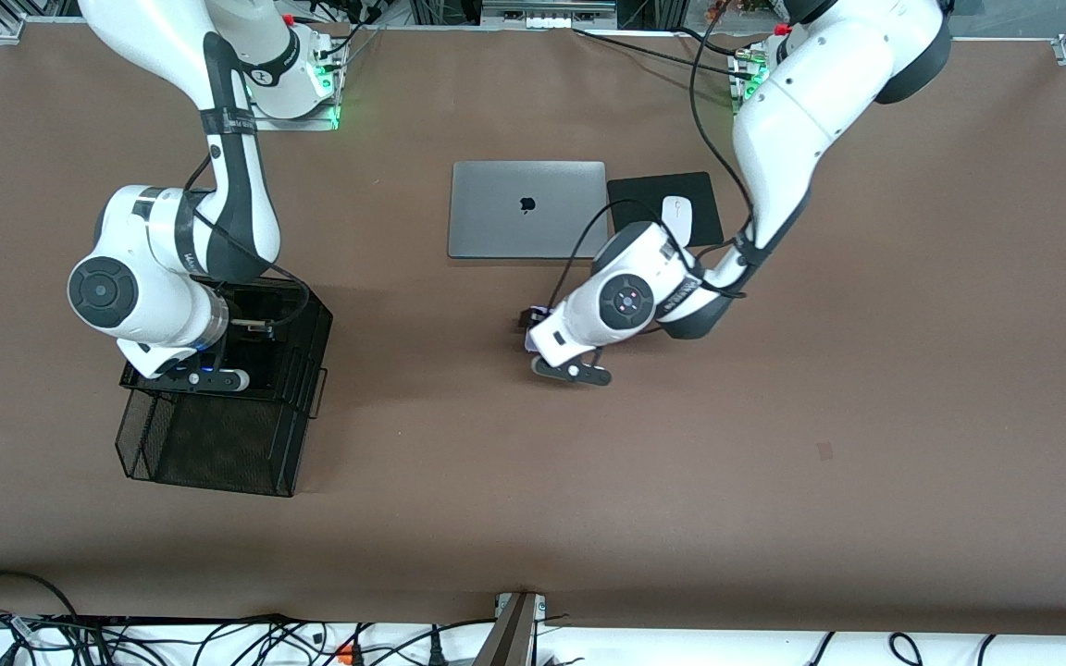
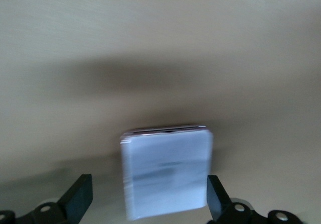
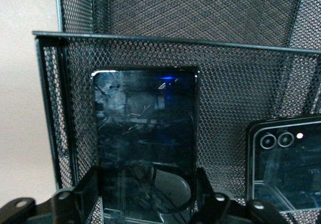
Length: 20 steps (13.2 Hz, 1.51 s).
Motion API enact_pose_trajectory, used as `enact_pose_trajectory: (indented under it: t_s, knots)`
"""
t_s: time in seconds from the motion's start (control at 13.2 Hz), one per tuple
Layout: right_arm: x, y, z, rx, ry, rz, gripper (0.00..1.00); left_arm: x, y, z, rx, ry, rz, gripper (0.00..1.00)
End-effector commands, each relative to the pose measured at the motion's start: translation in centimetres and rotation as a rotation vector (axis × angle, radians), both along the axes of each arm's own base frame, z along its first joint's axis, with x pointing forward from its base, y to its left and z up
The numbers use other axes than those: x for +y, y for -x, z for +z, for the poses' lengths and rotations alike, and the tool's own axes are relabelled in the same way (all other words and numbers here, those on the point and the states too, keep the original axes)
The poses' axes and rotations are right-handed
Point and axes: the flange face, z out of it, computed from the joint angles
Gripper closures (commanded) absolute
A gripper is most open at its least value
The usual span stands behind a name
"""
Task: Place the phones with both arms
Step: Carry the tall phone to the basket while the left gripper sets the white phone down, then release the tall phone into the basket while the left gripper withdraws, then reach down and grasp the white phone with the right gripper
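Note:
My left gripper (image 1: 531, 329) is low over the middle of the table, nearer the front camera than the laptop. It is open around the pale lavender-white phone (image 2: 168, 176), which also shows in the front view (image 1: 530, 343). One finger (image 2: 216, 198) is at the phone's edge and a gap shows at the other finger. My right gripper (image 1: 251, 326) is down in the black mesh basket (image 1: 209, 481) and is shut on the long black phone (image 3: 145, 133), which is upright between its fingers. The small squarish black phone (image 3: 286, 163) lies beside it in the basket.
A closed grey laptop (image 1: 526, 209) lies at mid-table toward the bases. Beside it, toward the left arm's end, a white mouse (image 1: 676, 218) sits on a black pad (image 1: 644, 196). The basket's mesh walls (image 3: 165, 13) stand close around my right gripper.

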Motion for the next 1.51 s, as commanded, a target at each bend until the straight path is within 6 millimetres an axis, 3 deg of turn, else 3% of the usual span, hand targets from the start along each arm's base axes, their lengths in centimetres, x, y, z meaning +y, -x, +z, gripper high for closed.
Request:
enact_pose_trajectory:
  t_s: [0.0, 0.15, 0.3, 0.38, 0.53, 0.68, 0.83, 1.06, 1.13, 1.43]
  knots:
    - [-0.5, -0.7, 1.8, -0.016, -0.039, -0.009, 0.0, 8.2, -3.6, 8.9, -0.019, -0.132, 0.045, 0.0]
    - [0.7, -1.4, 4.6, 0.001, -0.045, 0.01, 0.0, 15.0, -5.7, 14.0, -0.055, -0.233, 0.059, 0.0]
    - [0.8, -2.1, 8.4, 0.017, -0.043, 0.011, 0.0, 19.6, -5.7, 18.6, -0.039, -0.301, -0.002, 0.0]
    - [1.6, -2.3, 10.3, 0.017, -0.043, 0.03, 0.0, 22.8, -6.2, 21.5, -0.046, -0.332, -0.025, 0.0]
    - [4.2, -2.5, 13.8, 0.002, -0.032, 0.046, 0.0, 28.4, -6.8, 27.0, -0.093, -0.324, -0.116, 0.0]
    - [9.3, -1.8, 15.3, -0.027, -0.017, 0.002, 0.0, 33.5, -5.4, 29.8, -0.101, -0.304, -0.146, 0.0]
    - [15.6, -0.2, 14.8, -0.049, 0.004, -0.045, 0.0, 37.9, -2.6, 33.2, -0.152, -0.227, -0.042, 0.0]
    - [26.7, 2.5, 12.2, -0.138, -0.01, -0.162, 0.0, 39.7, 2.1, 39.7, -0.333, -0.24, 0.009, 0.0]
    - [30.5, 3.5, 10.9, -0.158, -0.029, -0.195, 0.0, 40.6, 2.7, 39.6, -0.328, -0.242, 0.022, 0.0]
    - [42.3, 7.0, 3.0, -0.202, -0.044, -0.37, 0.0, 42.2, 2.2, 40.2, -0.332, -0.24, -0.013, 0.0]
